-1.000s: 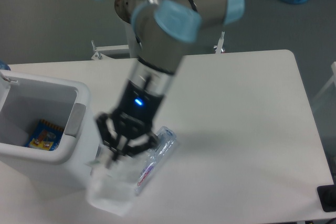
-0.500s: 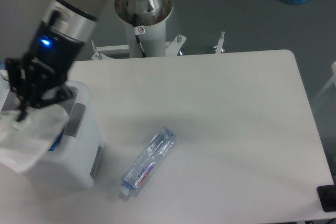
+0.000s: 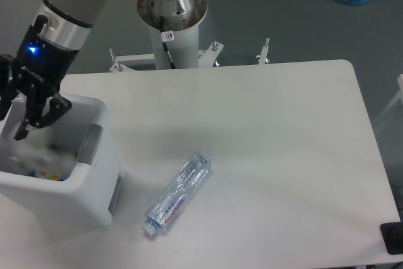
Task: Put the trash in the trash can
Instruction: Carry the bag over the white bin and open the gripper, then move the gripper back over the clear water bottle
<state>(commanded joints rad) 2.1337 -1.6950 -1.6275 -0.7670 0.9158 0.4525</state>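
A crushed clear plastic bottle with a white-purple label lies on its side nearest the camera, on the smooth white table, cap end towards the front edge. It looks very light, thin-walled and springy, likely to slip or roll under pressure; a hold across the flattened middle, over the label, seems safest.

Just to its left stands the white rectangular plastic trash can, hard and glossy, with a rounded rim and a grey handle panel on its side. Inside, a pale crumpled translucent wrapper shows as a blur over something blue and yellow.

Above the can's far left corner hangs the black two-finger pincer, its jaws spread and nothing between them. Behind it stands the robot's white base column.
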